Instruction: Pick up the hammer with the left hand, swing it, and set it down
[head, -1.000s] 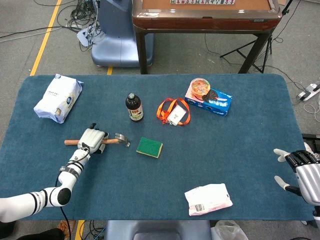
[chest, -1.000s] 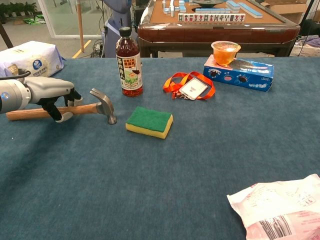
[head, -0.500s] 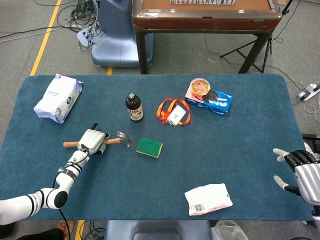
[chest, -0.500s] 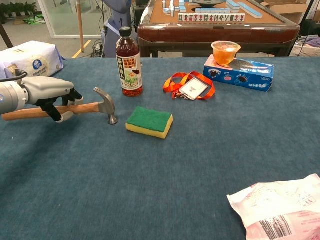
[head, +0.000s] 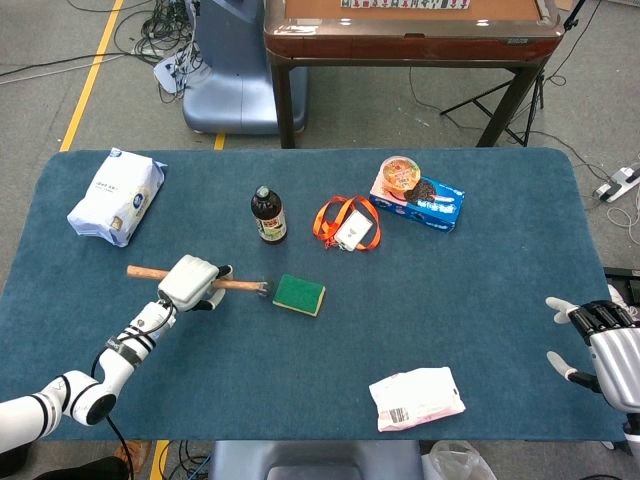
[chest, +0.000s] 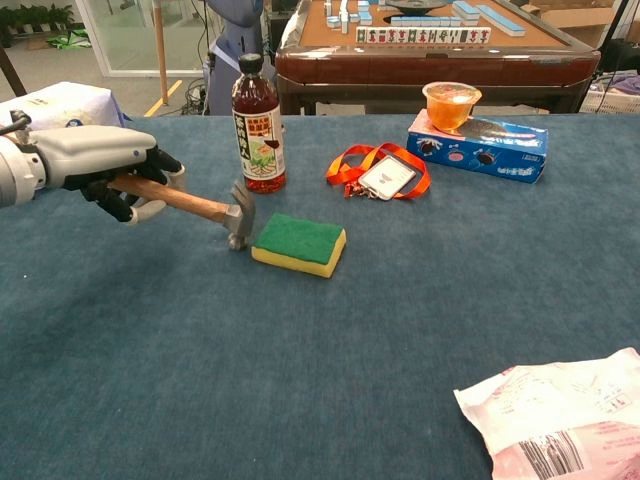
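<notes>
Left hand (chest: 105, 170), at the left edge of the chest view, is wrapped around the wooden handle of the hammer (chest: 190, 205), whose long axis slants from the fist down and rightward, its metal head at or just above the cloth, touching or nearly touching the near-left corner of the green sponge (chest: 298, 243). Any coming swing looks set to turn on that closeness, with the dark bottle (chest: 258, 118) standing just behind. Right hand (head: 600, 335) hangs at the lower right of the head view, fingers apart and empty, well apart from the hammer.
</notes>
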